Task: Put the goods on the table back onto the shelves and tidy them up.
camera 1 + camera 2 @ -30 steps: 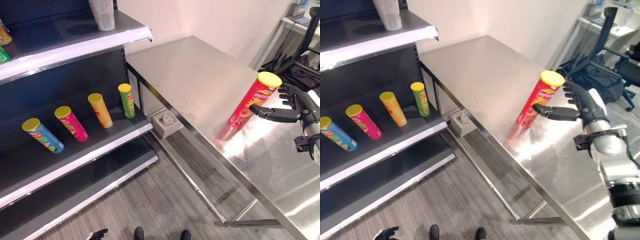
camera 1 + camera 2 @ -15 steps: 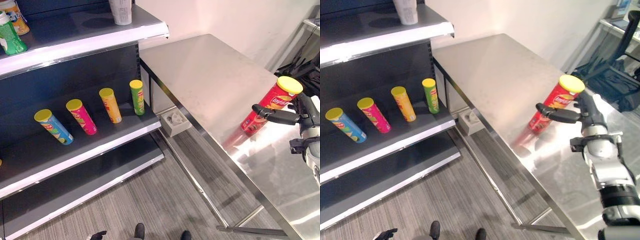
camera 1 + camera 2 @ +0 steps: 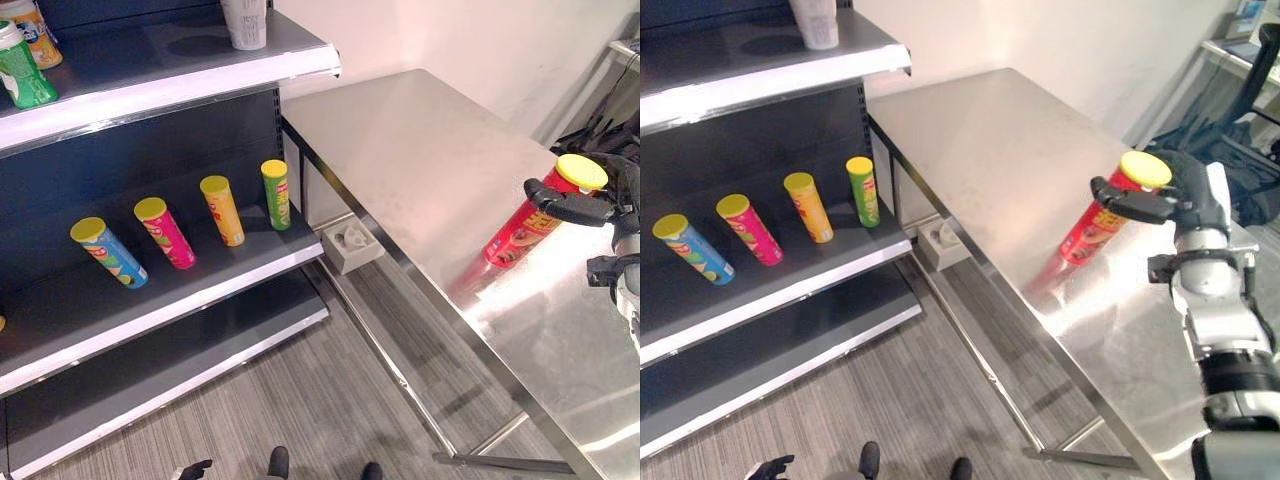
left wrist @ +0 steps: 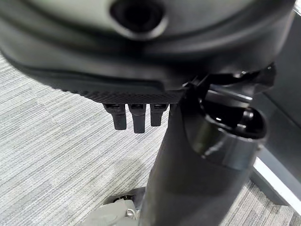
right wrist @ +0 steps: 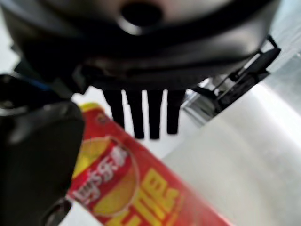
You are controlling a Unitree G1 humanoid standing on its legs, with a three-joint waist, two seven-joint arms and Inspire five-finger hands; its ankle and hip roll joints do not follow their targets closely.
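A red crisp can (image 3: 530, 223) with a yellow lid is observed standing upright on the steel table (image 3: 420, 170), near its front edge. The right hand (image 3: 1178, 197) is placed around the upper part of the can: the thumb is laid across the near face just under the lid, and the fingers (image 5: 141, 113) are seen in the right wrist view extending straight past the far side. The hand is judged to be partly closed, with the can bracketed between thumb and fingers; a firm clasp is not confirmed, since the fingers are not seen curled onto the can.

The left hand (image 4: 136, 115) is seen in its own wrist view low over the grey floor, with short finger ends pointing down and nothing held.

On the middle shelf (image 3: 200, 290) four cans are noted in a row: blue (image 3: 108, 253), pink (image 3: 166, 233), orange (image 3: 222, 210) and green (image 3: 276, 195). Free space is left on the shelf beside the blue can, away from the table.

The step in hand is assessed as securing the red can for lifting. It is recommended that the fingers be closed fully before any lift, as the grip sits high; a loose hold could allow the base to slide on the smooth steel. A straight upward lift is advised, then transfer to the free space by the blue can.
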